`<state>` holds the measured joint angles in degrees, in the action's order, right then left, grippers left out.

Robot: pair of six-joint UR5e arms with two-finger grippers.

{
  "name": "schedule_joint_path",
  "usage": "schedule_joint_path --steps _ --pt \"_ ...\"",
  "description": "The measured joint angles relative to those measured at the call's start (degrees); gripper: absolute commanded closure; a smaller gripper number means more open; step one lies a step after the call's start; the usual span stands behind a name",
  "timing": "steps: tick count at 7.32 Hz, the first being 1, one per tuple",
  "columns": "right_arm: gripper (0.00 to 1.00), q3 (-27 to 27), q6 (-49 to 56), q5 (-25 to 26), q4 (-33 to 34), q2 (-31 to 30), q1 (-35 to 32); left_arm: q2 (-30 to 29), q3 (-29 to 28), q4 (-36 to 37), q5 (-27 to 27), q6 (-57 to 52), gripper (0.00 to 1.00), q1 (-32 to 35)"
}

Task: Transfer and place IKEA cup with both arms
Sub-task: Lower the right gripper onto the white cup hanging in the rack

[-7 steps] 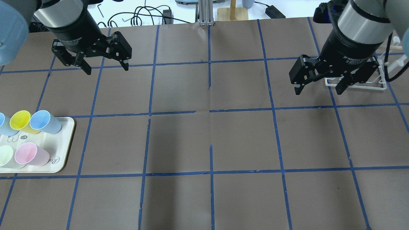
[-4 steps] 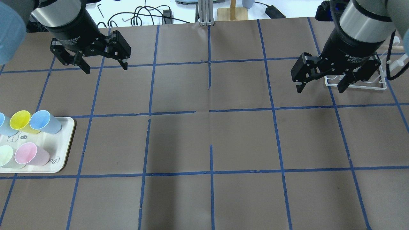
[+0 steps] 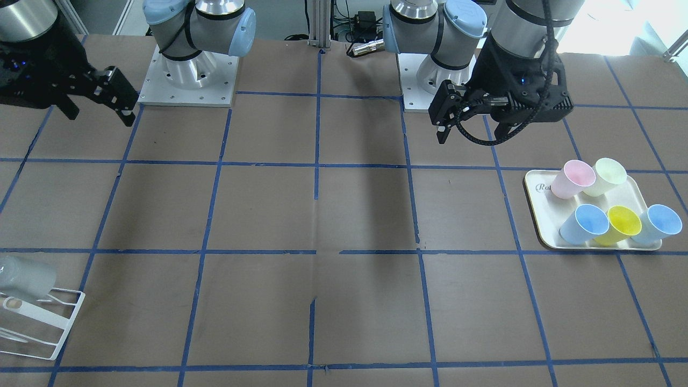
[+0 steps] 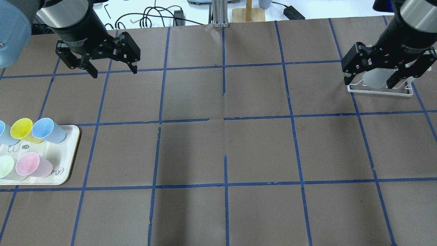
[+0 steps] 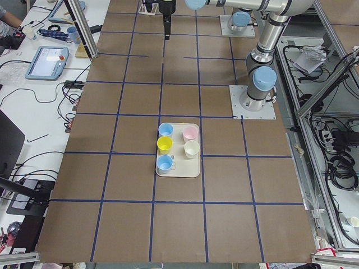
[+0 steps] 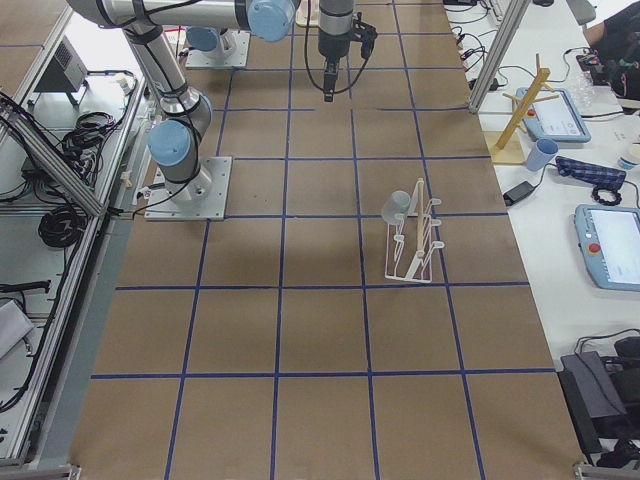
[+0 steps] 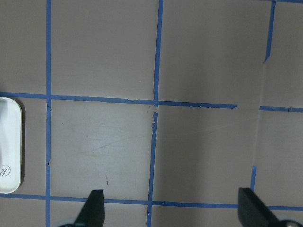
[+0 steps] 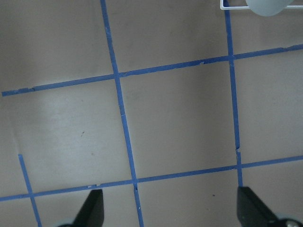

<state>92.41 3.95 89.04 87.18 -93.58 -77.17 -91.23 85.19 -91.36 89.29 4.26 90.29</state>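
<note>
Both spread and empty, the left gripper (image 4: 114, 72) hovers while the right gripper (image 4: 369, 81) should centre over the grey cup (image 4: 375, 77) — clear of the rack (image 6: 416, 245) — before descending.

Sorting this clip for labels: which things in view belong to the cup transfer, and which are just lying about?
Job: IKEA cup on the white rack; left gripper; right gripper, both open.
Lying about: pink cup, yellow cup, pale green cup, two light-blue cups, all on the tray.
</note>
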Motion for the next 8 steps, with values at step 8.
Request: schedule_joint_path --steps 8 --pt "0.00 -1.0 20.8 0.3 22.1 16.7 11.9 0.1 0.6 0.4 -0.3 0.3 0.00 -0.1"
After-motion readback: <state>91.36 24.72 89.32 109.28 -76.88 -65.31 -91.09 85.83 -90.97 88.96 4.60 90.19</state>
